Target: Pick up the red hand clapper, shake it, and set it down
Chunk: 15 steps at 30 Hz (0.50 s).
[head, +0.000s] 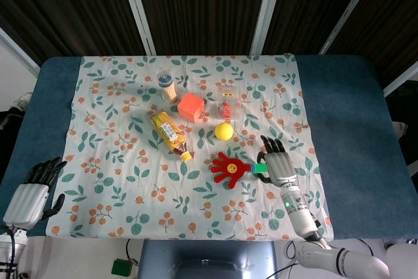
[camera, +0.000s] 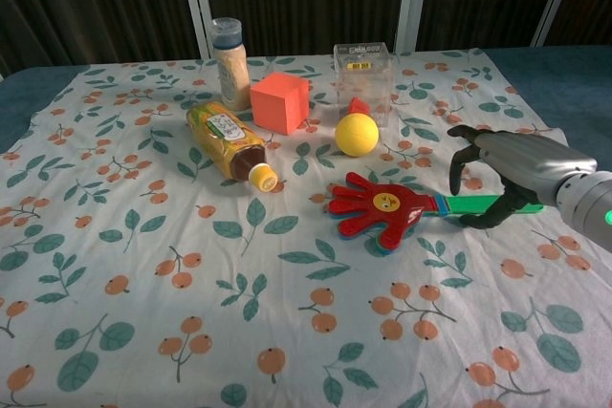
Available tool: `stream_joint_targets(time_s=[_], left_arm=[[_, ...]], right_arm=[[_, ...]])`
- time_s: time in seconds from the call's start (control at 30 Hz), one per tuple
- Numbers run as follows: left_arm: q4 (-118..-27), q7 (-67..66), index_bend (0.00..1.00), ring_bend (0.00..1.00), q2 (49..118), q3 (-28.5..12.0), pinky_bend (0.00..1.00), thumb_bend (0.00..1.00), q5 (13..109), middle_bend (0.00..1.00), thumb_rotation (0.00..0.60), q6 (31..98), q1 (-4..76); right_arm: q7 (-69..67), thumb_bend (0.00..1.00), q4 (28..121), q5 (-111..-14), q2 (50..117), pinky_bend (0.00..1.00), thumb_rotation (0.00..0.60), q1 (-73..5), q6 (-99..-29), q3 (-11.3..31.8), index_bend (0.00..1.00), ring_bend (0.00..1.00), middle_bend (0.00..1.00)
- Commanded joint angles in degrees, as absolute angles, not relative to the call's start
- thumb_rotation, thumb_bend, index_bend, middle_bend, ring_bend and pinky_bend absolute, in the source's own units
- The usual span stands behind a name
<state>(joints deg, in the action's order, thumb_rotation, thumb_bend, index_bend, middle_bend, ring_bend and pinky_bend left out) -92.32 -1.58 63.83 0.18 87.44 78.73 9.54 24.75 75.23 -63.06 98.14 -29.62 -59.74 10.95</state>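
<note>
Nearest to you, your left hand (head: 29,194) rested open at the near left edge of the surface (head: 339,115), well apart from everything, with nothing in it. Your right hand (camera: 502,174) hung over the green handle of the red hand clapper (camera: 382,207), with its fingers (camera: 459,164) curved down and apart and the thumb low beside the handle; it was open and gripped nothing yet, as far as the chest view showed. The clapper lay flat on the flowered cloth (head: 130,181), its red palm pointing to the left and its handle to the right under your hand. In my judgement, the danger was the thin handle: it lay flat against the cloth, so the fingers could slide over it or catch the cloth together with it. If you closed too near the end, the clapper could turn in the grip when you shook it. Just behind the red palm stood the yellow ball (camera: 356,134), which could roll if the clapper swung into it. To the left of it lay the tea bottle (camera: 228,143) on its side. Farther away were the orange cube (camera: 279,100), the clear plastic box (camera: 361,69) and the small bottle (camera: 229,62). None of these blocked the handle.
</note>
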Motion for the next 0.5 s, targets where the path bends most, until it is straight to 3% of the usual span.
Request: stream_joint_targets(time_s=[0.03,0.5], left_arm=[[-92.33,-1.58,0.00,0.00,63.84,0.22,0.08,0.47,87.51,0.00,0.600,78.81,9.50],[-92.40,-1.50,0.00,0.00,63.75,0.24,0.08,0.46,87.62,0.00,0.600,78.82,9.59]], right_arm=[[24.65,0.35,75.07,-62.97,98.25,0.00,0.600,-29.71,-59.78,10.86,0.59,0.00,0.01],[23.73,0.37,74.19,-62.60,98.88,0.00,0.600,-30.14,-60.16,10.65,0.64,0.00,0.04]])
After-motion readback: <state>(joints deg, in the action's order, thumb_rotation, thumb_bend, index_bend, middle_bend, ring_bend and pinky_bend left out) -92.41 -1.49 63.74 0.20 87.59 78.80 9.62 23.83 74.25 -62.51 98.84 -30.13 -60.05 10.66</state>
